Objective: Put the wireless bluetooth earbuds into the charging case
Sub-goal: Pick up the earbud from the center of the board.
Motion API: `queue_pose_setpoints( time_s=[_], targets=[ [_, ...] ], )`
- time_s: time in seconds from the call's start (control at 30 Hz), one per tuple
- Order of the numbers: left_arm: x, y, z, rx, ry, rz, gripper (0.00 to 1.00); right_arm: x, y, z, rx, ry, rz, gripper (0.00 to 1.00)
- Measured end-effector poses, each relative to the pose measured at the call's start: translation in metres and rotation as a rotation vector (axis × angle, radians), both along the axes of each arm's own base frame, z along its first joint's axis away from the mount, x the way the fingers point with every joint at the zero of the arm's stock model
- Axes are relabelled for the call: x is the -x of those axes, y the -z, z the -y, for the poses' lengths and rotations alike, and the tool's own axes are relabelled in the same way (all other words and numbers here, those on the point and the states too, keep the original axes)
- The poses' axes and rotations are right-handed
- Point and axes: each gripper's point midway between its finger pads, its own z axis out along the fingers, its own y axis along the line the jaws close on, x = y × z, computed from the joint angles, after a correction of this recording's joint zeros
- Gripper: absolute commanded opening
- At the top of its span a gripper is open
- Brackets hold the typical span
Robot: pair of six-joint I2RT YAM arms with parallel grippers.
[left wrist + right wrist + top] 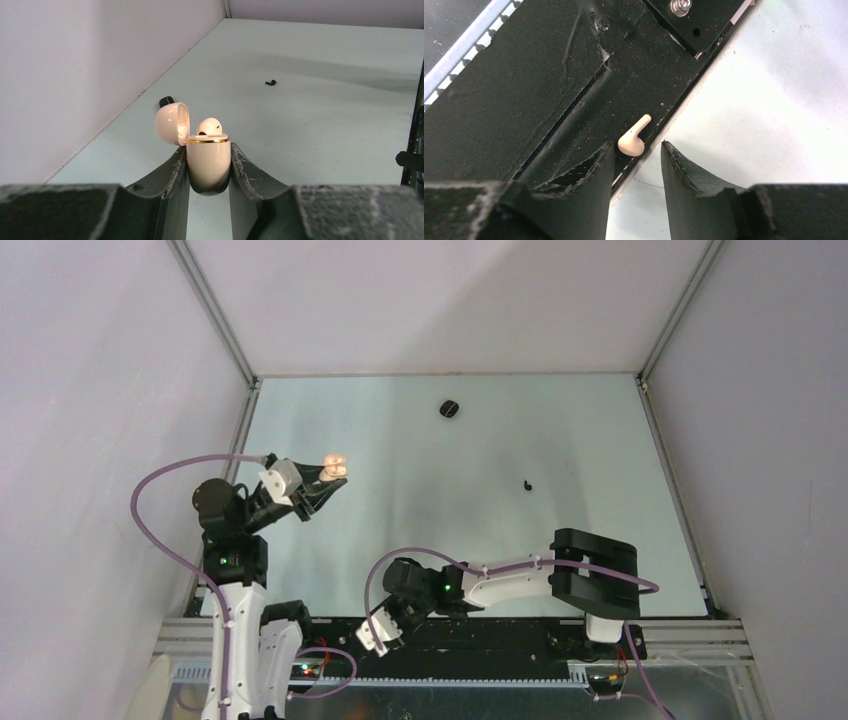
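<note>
My left gripper is shut on a pale beige charging case and holds it upright above the table's left side. The case's lid hangs open, and one beige earbud pokes out of the top. My right gripper is open, low over the black base plate at the table's near edge. A second beige earbud lies on that plate just beyond the fingertips, closer to the left finger and not gripped. A black earbud lies on the table to the right.
A small black rounded object sits near the back of the table, seen beside the left wall in the left wrist view. Grey walls close in the table at the left, the back and the right. The plate's edge meets the pale table top.
</note>
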Motion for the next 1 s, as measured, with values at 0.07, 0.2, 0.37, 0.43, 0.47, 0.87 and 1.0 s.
queue_pose_setpoints(
  time_s=[0.07,0.2,0.37,0.43,0.47,0.87,1.0],
  targets=[
    [0.0002,-0.0005,-0.0005,0.001,-0.002,0.001,0.14,-0.0001,0.0015,-0.0017,-0.005,-0.009,0.014,0.41],
    [0.0009,-0.0011,-0.0011,0.002,-0.005,0.001,0.14,-0.0003,0.0025,-0.0029,-0.010,-0.024,0.027,0.37],
    [0.0015,-0.0021,-0.0010,0.006,-0.003,0.000,0.14,0.0009,0.0053,-0.0022,-0.006,-0.042,0.034,0.30],
    [0.0018,-0.0022,-0.0007,0.009,-0.001,-0.003,0.14,0.0015,0.0059,-0.0019,-0.005,-0.049,0.035,0.27],
    [0.0019,-0.0025,-0.0007,0.009,-0.001,-0.002,0.14,0.0016,0.0061,-0.0017,-0.004,-0.052,0.037,0.26],
    [0.0037,-0.0037,0.0007,0.012,0.013,0.000,0.14,0.0030,0.0048,-0.0017,0.014,-0.066,0.033,0.16],
    [0.0031,-0.0017,0.0009,0.020,0.013,-0.006,0.14,0.0040,0.0023,0.0016,0.052,-0.044,-0.014,0.16]
  ],
)
